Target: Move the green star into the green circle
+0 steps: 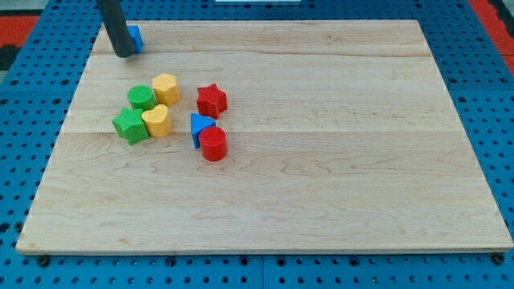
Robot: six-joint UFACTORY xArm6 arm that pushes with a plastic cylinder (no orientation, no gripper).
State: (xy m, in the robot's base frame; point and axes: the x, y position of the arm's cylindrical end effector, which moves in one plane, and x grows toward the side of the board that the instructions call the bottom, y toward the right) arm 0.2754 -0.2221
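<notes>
A pale wooden table fills the view, resting on blue perforated panels, with a red patch peeking in at the view's top right.

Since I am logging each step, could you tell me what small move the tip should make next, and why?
Probably I should bring my tip down the view's left side to just below the green star. The tip sits at the top left beside a blue block, far from the star, and the green circle lies just above the star.
</notes>
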